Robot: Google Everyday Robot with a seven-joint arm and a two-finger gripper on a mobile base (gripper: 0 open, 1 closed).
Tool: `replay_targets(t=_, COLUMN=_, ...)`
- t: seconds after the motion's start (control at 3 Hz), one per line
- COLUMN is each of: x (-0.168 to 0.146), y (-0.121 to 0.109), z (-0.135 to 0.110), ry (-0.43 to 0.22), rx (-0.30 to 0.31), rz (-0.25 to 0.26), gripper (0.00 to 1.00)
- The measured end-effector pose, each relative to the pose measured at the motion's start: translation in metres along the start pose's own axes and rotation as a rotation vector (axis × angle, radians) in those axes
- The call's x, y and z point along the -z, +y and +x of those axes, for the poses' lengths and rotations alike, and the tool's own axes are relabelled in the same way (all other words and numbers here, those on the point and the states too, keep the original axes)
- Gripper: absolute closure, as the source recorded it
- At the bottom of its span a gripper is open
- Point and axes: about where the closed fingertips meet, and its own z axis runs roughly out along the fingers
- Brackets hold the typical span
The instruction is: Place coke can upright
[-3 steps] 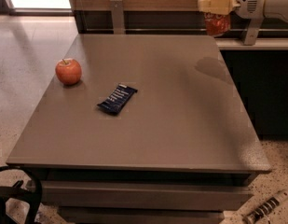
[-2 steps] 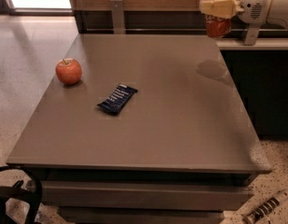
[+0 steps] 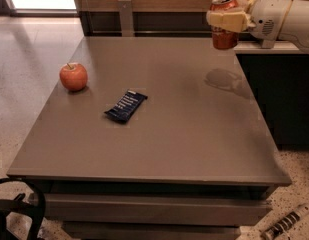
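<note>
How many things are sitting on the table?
2. The apple sits near the left edge of the table; the dark snack bar lies near its middle. The coke can is not on it: the hand holds it upright above the right corner.

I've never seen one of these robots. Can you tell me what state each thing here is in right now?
Coke can: upright, held in the air over the table's far right part, not set down.
Gripper: at top right, shut on the coke can.
Apple: resting on the table's left side, stem up.
Snack bar: lying flat mid-table.
</note>
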Motion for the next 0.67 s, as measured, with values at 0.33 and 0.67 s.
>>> replay_targets(t=0.33, x=-0.012, y=0.007, z=0.016, ry=-0.023, rx=-0.026, rz=-0.046, gripper=1.00)
replay_targets(t=0.67, x=-0.023, y=0.009, z=0.030, ry=-0.025, rx=-0.057, rz=-0.069, gripper=1.00)
